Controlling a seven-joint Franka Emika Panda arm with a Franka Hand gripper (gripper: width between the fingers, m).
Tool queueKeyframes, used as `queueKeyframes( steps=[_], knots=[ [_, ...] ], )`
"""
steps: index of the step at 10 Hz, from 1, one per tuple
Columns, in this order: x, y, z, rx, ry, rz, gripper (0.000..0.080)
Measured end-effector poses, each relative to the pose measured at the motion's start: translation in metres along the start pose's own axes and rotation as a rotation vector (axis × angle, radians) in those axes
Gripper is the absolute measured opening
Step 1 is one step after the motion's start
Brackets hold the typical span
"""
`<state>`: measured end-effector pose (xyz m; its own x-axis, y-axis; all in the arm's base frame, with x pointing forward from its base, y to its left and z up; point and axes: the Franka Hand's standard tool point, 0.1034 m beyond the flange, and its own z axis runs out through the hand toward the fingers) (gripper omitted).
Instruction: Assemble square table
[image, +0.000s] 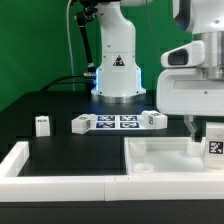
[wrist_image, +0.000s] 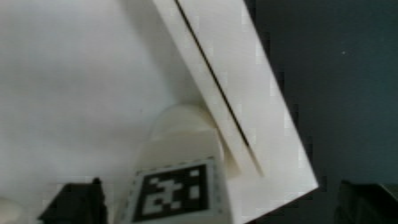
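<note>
I saw the arm (image: 118, 45) reaching over to the exterior view's right, its gripper (image: 202, 128) pointing straight down — jaws spread wide.

1. Between the wide-apart fingers of the gripper (image: 196, 132) stands a tagged leg (wrist_image: 178, 188), closing the way straight down.
2. Just beside this leg runs the raised rim (wrist_image: 240, 100) of the table top (image: 170, 160).
3. To the exterior view's left of the gripper, the black table (image: 60, 140) lies open up to a loose leg (image: 152, 120) and the marker board (image: 118, 121).
</note>
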<state>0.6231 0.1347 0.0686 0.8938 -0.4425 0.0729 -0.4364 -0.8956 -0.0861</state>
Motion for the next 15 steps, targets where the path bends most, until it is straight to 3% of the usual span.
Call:
queueKeyframes(
  steps=[2,4,9,12,15],
  knots=[
    [0.0,0.002,0.001,-0.001,-0.002,0.02,0.0621],
    [-0.002,0.005,0.004,-0.01,-0.013,0.147,0.0293],
    [-0.004,0.007,0.006,-0.012,-0.022,0.499,0.0287],
    [0.007,0.008,0.006,0.065,-0.106,1.019,0.0285],
    [0.01,0.01,0.005,0.077,-0.13,1.149,0.0285]
  ],
)
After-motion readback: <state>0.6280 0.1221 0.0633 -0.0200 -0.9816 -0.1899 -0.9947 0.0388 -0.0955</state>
